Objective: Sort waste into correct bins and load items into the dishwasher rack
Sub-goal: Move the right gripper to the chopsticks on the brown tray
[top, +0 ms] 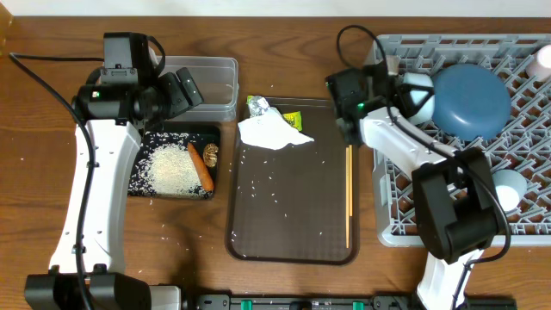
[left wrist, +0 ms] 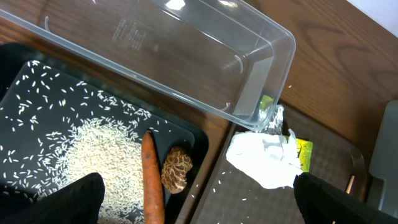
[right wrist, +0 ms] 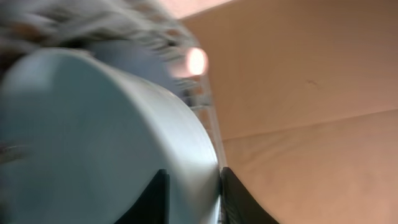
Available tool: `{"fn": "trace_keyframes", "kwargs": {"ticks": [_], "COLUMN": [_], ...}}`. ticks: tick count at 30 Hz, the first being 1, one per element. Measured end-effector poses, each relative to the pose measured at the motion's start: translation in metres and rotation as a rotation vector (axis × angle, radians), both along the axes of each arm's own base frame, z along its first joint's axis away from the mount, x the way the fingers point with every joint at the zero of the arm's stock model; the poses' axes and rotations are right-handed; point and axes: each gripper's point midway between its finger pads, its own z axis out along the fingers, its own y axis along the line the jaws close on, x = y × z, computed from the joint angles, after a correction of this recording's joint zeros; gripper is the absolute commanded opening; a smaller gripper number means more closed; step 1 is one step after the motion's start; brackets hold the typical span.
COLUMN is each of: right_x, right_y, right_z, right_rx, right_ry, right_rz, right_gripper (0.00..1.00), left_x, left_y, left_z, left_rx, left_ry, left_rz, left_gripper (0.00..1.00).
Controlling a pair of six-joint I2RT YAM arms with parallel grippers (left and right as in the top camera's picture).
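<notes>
Chopsticks lie flat along the right edge of the brown tray, nearest the robot and not yet loaded. At the tray's far end are the napkin, the wrapper and the foil ball, none of them binned. Left of the tray, the black tray holds the rice, carrot and brown lump. The clear tub just beyond looks empty.

The left gripper hangs over the seam between black tray and tub, jaws wide, holding nothing.

On the right, the rack has a pale cup near, the blue dish further back and a pink cup at the far corner. The right gripper straddles the rim of the white bowl, which sits in the rack just beside the blue dish. The jaws are partly apart, but the wrist view is blurred, so I cannot tell if they pinch the rim.

Step in hand is probably seating the bowl in the rack. The next move needs the jaws clear of the rim, then a straight lift so the bowl isn't dragged. After that come the chopsticks, which need a low narrow pinch. The paper and foil likely go to the tub.
</notes>
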Motion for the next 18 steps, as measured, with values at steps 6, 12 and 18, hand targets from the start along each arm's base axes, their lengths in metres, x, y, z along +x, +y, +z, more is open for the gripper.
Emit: {"fn": "trace_keyframes", "kwargs": {"ticks": [6, 12, 18], "right_x": [0.004, 0.003, -0.004], "right_y": [0.03, 0.047, 0.099], "right_z": [-0.007, -0.007, 0.012], "right_rx": [0.054, 0.194, 0.624], "right_ry": [0.08, 0.137, 0.14], "right_rz": [0.105, 0.203, 0.433], "right_gripper": [0.99, 0.99, 0.92], "left_x": [0.0, 0.0, 0.0], "left_y": [0.0, 0.0, 0.0], "left_z": [0.0, 0.0, 0.0], "left_rx": [0.0, 0.0, 0.0], "left_ry": [0.0, 0.0, 0.0], "left_rz": [0.0, 0.0, 0.0], "left_gripper": [0.98, 0.98, 0.98]}}
